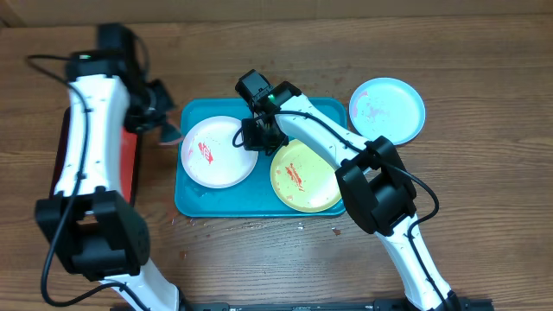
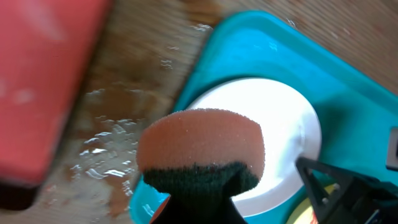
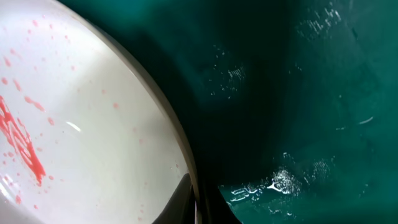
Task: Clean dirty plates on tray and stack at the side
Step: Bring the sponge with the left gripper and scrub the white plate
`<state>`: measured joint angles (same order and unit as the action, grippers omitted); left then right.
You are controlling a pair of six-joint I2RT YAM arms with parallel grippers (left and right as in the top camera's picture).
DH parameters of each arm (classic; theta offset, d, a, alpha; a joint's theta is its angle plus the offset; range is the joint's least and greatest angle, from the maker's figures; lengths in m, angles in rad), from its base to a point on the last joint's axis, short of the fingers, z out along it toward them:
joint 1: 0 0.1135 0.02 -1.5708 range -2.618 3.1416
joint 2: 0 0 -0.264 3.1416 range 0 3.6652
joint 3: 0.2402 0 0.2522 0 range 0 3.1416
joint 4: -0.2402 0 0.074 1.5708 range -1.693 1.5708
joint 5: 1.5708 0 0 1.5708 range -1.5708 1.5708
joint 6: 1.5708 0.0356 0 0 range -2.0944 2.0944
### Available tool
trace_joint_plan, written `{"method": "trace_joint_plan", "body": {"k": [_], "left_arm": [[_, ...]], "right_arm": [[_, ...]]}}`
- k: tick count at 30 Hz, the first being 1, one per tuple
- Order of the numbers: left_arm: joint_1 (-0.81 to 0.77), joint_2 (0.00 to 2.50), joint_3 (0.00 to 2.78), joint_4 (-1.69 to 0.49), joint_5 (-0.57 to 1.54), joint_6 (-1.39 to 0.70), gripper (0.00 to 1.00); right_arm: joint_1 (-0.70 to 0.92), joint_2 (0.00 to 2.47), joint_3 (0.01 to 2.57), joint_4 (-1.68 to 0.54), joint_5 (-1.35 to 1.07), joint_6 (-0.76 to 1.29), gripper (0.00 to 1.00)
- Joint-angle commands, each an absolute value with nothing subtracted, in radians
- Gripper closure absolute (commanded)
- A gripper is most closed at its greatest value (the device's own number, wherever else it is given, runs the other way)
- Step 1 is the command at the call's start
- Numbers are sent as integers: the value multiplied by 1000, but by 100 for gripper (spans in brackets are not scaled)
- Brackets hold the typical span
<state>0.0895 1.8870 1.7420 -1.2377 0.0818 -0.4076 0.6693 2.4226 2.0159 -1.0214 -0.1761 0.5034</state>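
Observation:
The white plate (image 1: 216,155) with red smears lies at the left of the teal tray (image 1: 225,206). The yellow-green plate (image 1: 302,177), also smeared, lies at the tray's right. The light blue plate (image 1: 387,110) sits on the table beyond the tray's right corner. My right gripper (image 1: 257,136) is shut on the white plate's right rim; in the right wrist view its fingers (image 3: 198,205) straddle the rim of the plate (image 3: 81,124) over the wet tray (image 3: 298,93). My left gripper (image 1: 164,121) is shut on an orange sponge (image 2: 199,143) with a dark scrub side, left of the tray (image 2: 249,50) and white plate (image 2: 280,124).
A red tray (image 1: 130,164) lies at the left under my left arm, and shows in the left wrist view (image 2: 43,81). Water drops lie on the wooden table (image 2: 106,143) between the red tray and the teal tray.

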Motion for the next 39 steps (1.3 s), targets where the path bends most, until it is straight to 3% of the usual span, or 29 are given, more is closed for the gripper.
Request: {"method": "trace_joint_plan", "body": {"k": [1,13,26,32,39], "left_arm": [[1,1877,1629,-1150,103,-388,96],[-112,1877,1353,-790,105,-532,96],[-110,1976,1225,-616,164,-530,96],[-97,2028,1226,-648,-33,-429,78],[-78,2026,1285,-789,-329,-310,84]], "right_arm": [[670,2458,1995,-1047,-134,584,96],[667,2458,1995,-1054,-133,576,96],[667,2458,1995,-1062,-133,575,96],[667,2458,1995,-1069,-133,571,96],[667,2458,1995,-1068,-133,569,96]]}}
